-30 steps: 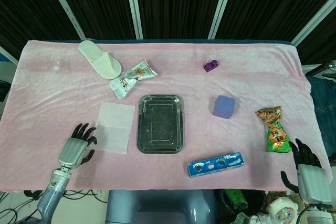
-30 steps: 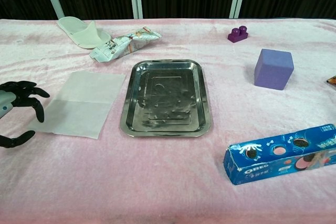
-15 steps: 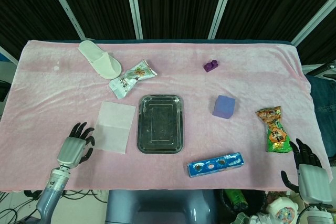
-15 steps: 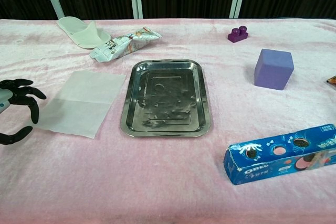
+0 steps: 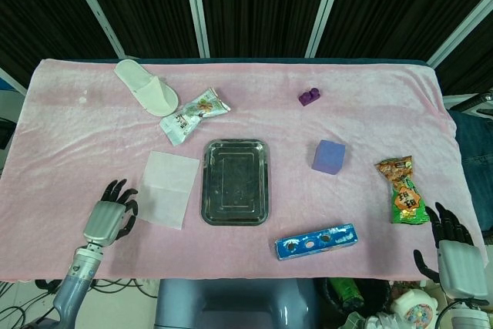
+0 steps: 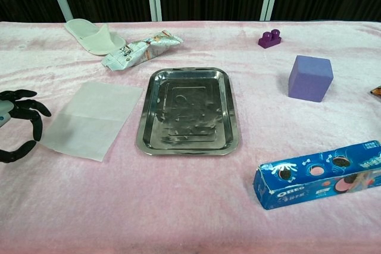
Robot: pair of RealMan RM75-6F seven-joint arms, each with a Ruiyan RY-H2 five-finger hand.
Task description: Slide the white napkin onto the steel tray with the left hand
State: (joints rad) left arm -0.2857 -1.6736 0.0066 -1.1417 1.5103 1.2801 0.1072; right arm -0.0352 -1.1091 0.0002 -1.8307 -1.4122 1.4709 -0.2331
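Left hand point(image 5: 108, 219) sits empty, fingers spread, just left of the white napkin point(image 5: 169, 187) lying flat beside the steel tray point(image 5: 235, 182), so a push might just crumple it against the rim.

White napkin point(image 5: 168, 189) lies flat, creased, slightly skewed, just right of the open-fingered left hand point(image 5: 109, 215), its far edge beside the empty rectangular steel tray point(image 5: 235, 181).
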